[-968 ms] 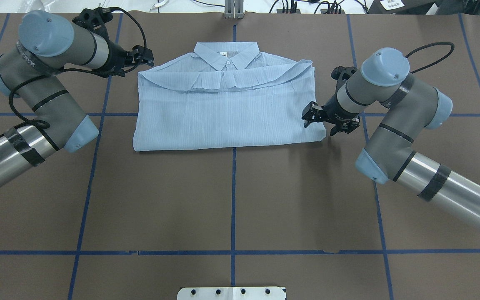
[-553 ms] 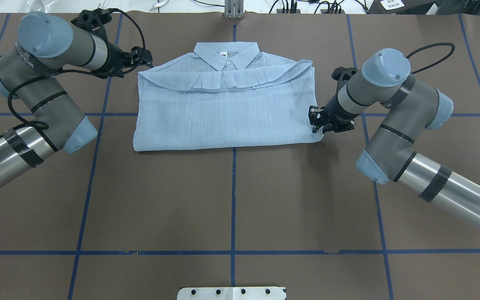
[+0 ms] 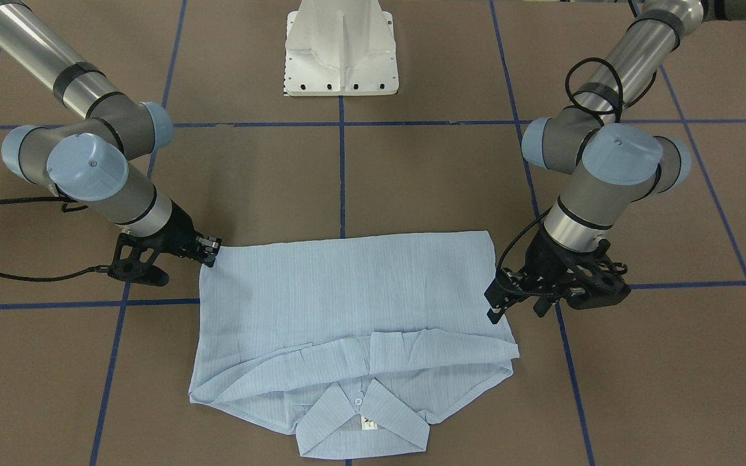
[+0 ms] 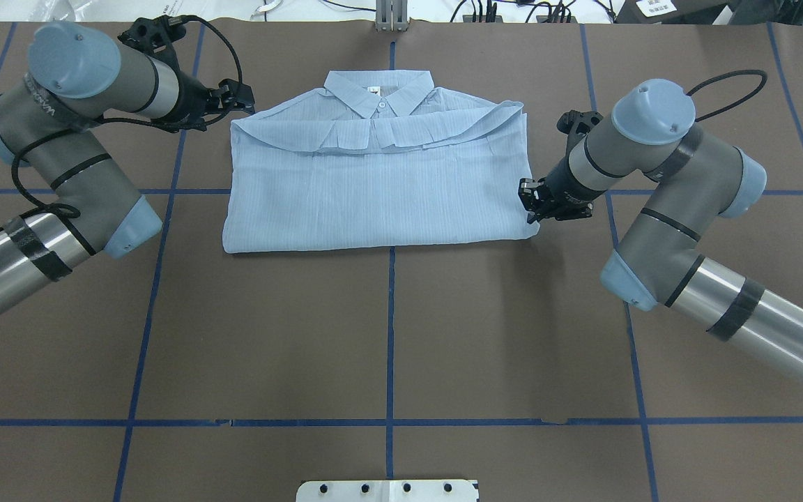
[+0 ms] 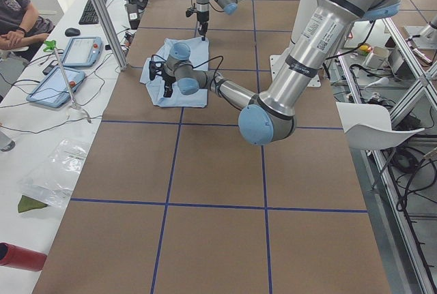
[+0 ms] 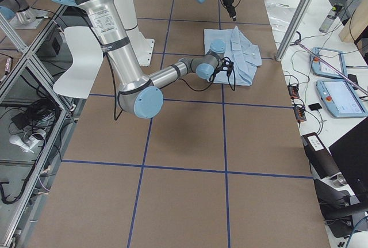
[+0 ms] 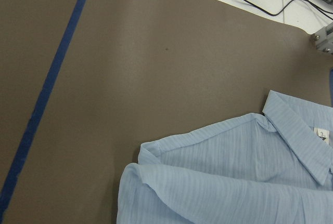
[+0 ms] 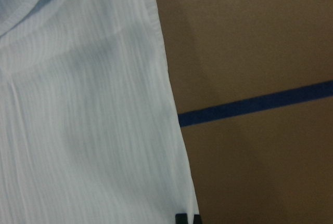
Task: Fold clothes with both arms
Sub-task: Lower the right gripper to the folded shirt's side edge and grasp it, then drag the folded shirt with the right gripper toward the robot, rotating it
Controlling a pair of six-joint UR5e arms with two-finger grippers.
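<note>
Robotics lab, robot arms [image 4: 81,160] over a brown table [image 4: 269,335] gridded with blue tape [image 4: 390,335], aluminium frame posts [image 5: 102,18], teach pendants [image 5: 82,50], keyboard [image 5: 91,9], tangled cables [image 5: 406,171], seated operator [image 5: 17,11].

A brown worktop [image 4: 269,335] crossed by blue tape lines [image 4: 389,362] carries a white pedestal [image 3: 340,52] (tablets [image 5: 80,51] and a keyboard [image 5: 91,9] lie on the side bench [image 5: 27,127]).

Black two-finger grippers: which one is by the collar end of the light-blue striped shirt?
The left gripper, beside the shirt's collar-end corner; the right gripper is near the opposite end's corner.
</note>
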